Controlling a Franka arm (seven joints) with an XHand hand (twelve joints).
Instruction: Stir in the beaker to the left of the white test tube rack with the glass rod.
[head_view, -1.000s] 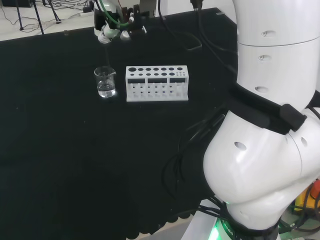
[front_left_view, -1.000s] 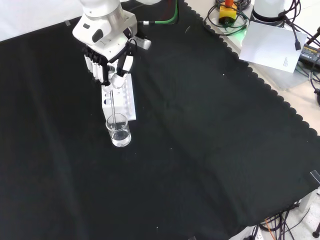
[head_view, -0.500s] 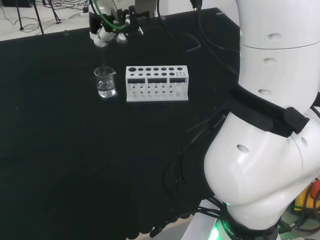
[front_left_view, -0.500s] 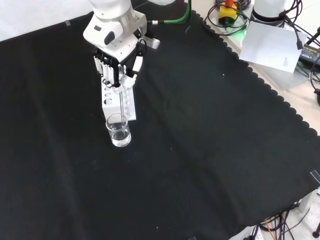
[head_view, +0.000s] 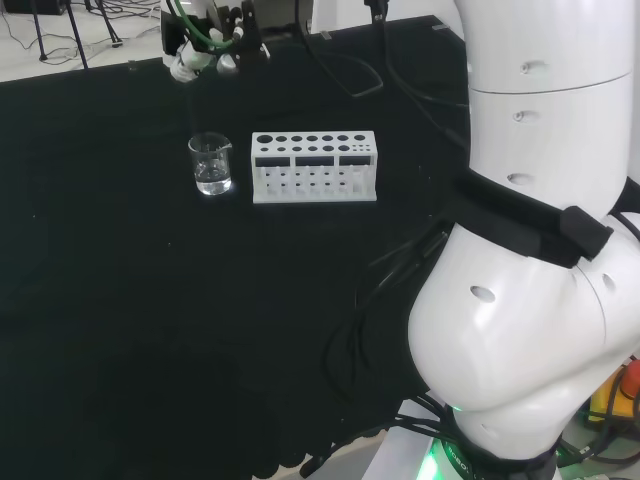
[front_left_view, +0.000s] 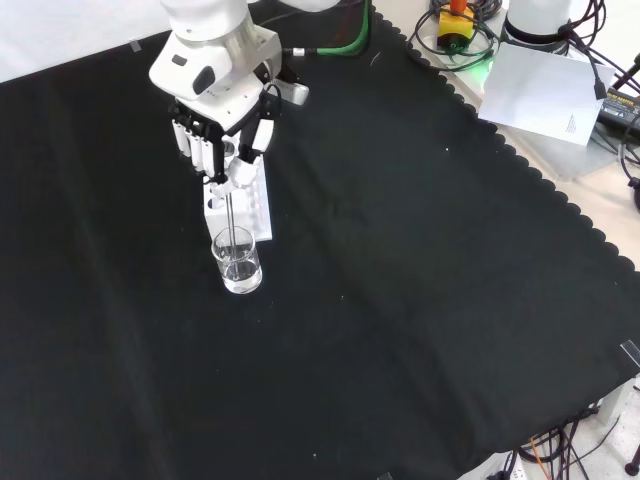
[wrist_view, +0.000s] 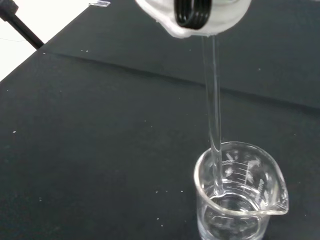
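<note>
beaker (front_left_view: 238, 262): clear glass, upright on the black cloth (front_left_view: 420, 300), touching nothing else; a little clear liquid at the bottom; head view puts it just left of the rack, as the task says.
glass rod (wrist_view: 214, 125): near vertical, lower end inside the beaker at the liquid, close to the wall; held from the top so the tip can circle.
hand (front_left_view: 218, 140): above the beaker, fingers curled down and pinching the rod's upper end; high enough to clear the rim.
white test tube rack (head_view: 314, 167): on the cloth just beside the beaker, holes look empty; close neighbour, so swings should stay small.
step: stirring under way, judged.
</note>
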